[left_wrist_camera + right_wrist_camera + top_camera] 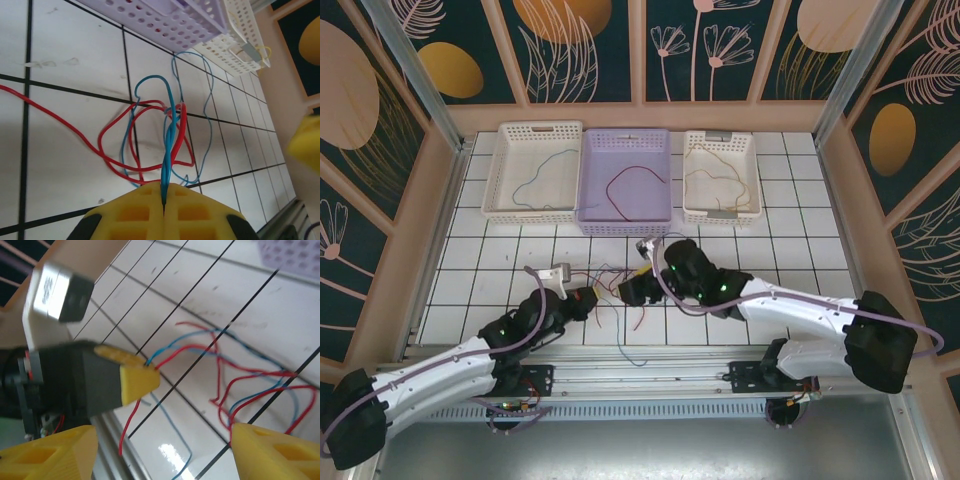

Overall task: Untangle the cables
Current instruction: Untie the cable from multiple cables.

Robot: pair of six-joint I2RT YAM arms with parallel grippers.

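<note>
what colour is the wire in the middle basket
The wire is red, clearest in the top external view.

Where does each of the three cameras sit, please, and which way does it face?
Top external: fixed above and behind the arm bases, looking down on the white tiled table, three perforated plastic baskets and both arms.
Left wrist: on the left arm, looking past the shut left gripper, which pinches thin red and blue wires, toward the baskets.
Right wrist: on the right arm, looking between the fingers of the open right gripper at the left gripper.
Shared: both wrist views show the wire tangle.
</note>
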